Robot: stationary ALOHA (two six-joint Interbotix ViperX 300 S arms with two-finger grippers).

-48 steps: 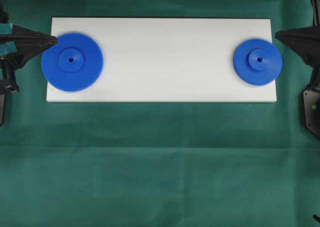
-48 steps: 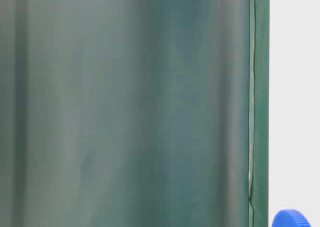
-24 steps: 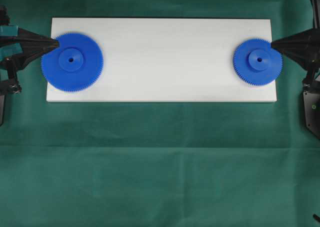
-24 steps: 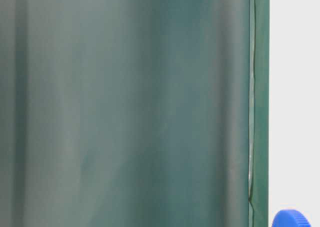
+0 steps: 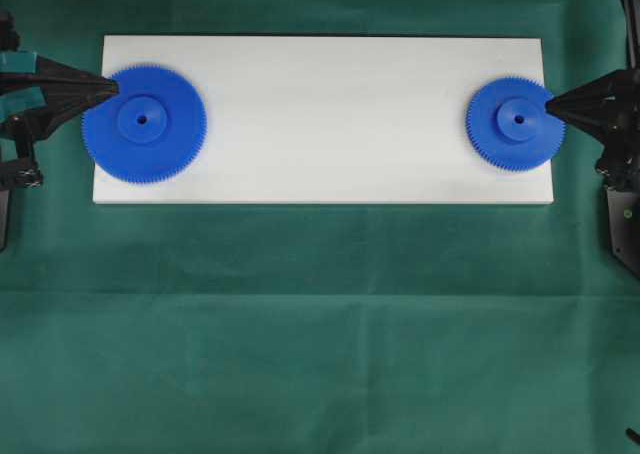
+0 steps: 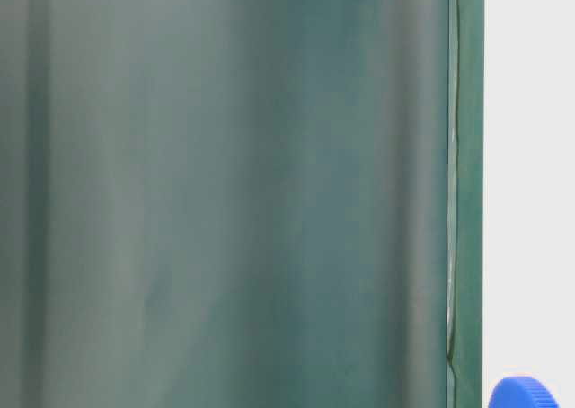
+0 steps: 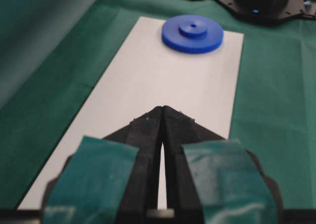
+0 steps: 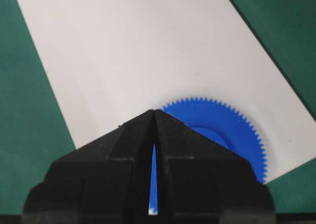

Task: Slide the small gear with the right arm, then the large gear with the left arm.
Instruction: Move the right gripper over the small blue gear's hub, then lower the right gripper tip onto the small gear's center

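The large gear [image 5: 144,123] lies flat at the left end of the white board [image 5: 330,114]. My left gripper [image 5: 113,86], teal-taped, is shut, and its pointed tip hovers well above the gear's upper-left rim. The small gear [image 5: 515,124] lies at the board's right end. Over its right rim sits the part-open tip of my right gripper [image 5: 549,102]. In the right wrist view the small gear [image 8: 237,130] spreads out from under the part-open right gripper [image 8: 154,111]. The left wrist view looks past the shut left gripper [image 7: 162,107] along the board to the small gear [image 7: 192,34]; the large gear is hidden there.
Green cloth [image 5: 320,324] covers the table around the board. A long bare stretch of white board runs between the two gears. The right arm's black base [image 7: 261,2] stands beyond the far end. A blue gear rim [image 6: 524,393] shows in the table-level view.
My right gripper has come in from off the board's right end to above the small gear's right rim. The left gripper shifted slightly early on, then held. Neither gear has moved.
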